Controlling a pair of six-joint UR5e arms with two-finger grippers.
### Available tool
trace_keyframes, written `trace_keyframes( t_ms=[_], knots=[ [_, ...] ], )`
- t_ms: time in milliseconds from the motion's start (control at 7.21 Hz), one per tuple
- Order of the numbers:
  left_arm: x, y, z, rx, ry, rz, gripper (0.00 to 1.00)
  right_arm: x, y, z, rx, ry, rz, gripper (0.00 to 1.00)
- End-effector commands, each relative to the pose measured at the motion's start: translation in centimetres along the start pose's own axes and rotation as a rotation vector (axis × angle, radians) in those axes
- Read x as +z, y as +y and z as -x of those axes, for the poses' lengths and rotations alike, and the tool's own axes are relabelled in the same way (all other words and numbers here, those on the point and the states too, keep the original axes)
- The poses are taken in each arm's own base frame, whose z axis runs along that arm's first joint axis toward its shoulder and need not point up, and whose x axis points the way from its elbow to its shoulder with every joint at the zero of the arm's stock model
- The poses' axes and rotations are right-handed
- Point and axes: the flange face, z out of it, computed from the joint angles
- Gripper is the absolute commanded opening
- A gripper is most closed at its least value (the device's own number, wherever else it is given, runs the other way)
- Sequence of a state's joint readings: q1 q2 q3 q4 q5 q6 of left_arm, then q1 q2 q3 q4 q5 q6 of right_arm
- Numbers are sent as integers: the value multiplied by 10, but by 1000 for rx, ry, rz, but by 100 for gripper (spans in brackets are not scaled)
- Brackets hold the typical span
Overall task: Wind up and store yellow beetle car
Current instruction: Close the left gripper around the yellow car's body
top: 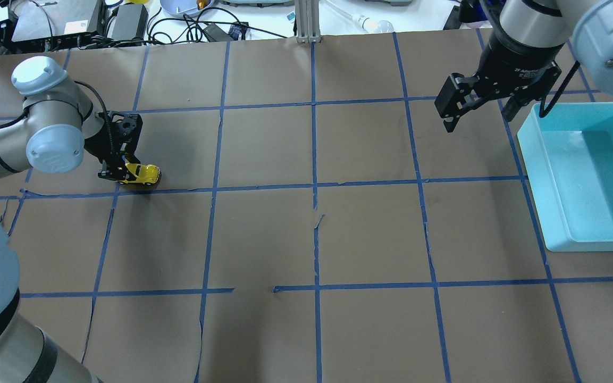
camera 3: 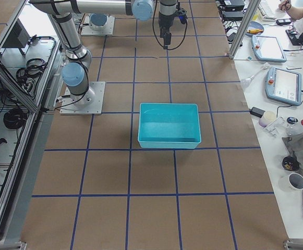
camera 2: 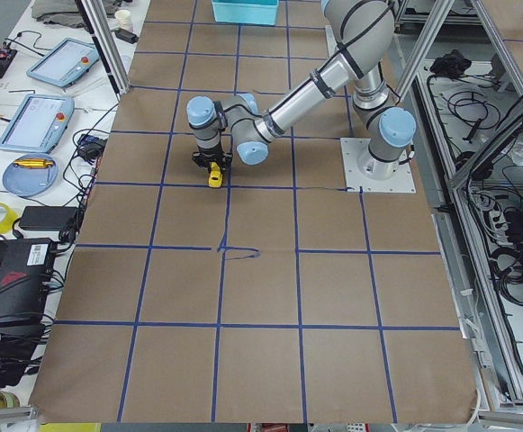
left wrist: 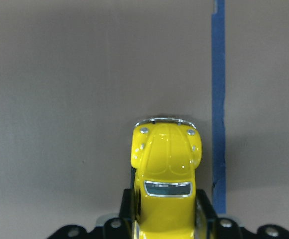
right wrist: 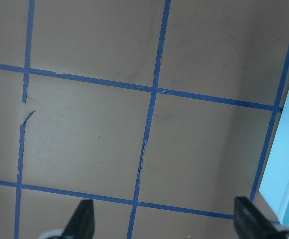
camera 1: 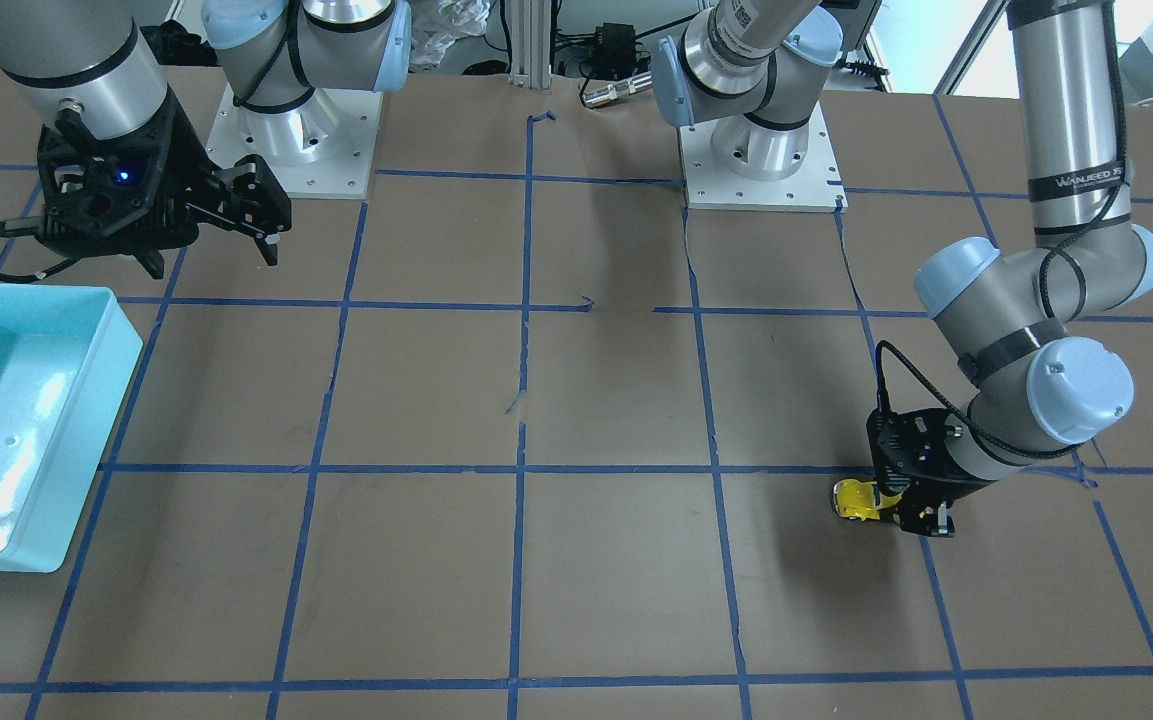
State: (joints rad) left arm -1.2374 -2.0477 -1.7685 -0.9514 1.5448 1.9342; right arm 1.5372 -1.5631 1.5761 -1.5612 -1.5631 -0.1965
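The yellow beetle car [top: 142,173] sits on the brown table at the robot's left side, held between the fingers of my left gripper [top: 120,173], which is shut on its rear half. The left wrist view shows the car's hood and windshield [left wrist: 166,169] pointing away from the gripper, with the fingers [left wrist: 129,204] against its sides. It also shows in the front-facing view [camera 1: 858,498] and the left side view [camera 2: 214,175]. My right gripper [top: 476,114] is open and empty, hovering above the table beside the bin; its fingertips [right wrist: 84,221] show wide apart in the right wrist view.
A light-blue bin [top: 588,175] stands at the table's right side, also in the front-facing view [camera 1: 16,420] and the right side view [camera 3: 169,125]. Blue tape lines [top: 314,186] grid the brown table. Cables and equipment lie beyond the far edge.
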Motion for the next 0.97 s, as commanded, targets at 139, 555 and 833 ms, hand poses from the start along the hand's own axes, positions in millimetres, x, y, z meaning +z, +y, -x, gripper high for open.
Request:
trace_keyframes(
  t_ms=[139, 555, 833],
  knots=[
    [-1, 8, -1, 2, -1, -1, 9, 2, 0, 0, 0, -1, 6, 100],
    [-1, 11, -1, 22, -1, -1, 9, 4, -1, 0, -9, -1, 5, 100],
    [-1, 31, -5, 10, -2, -2, 9, 5, -3, 0, -20, -4, 6, 100]
  ],
)
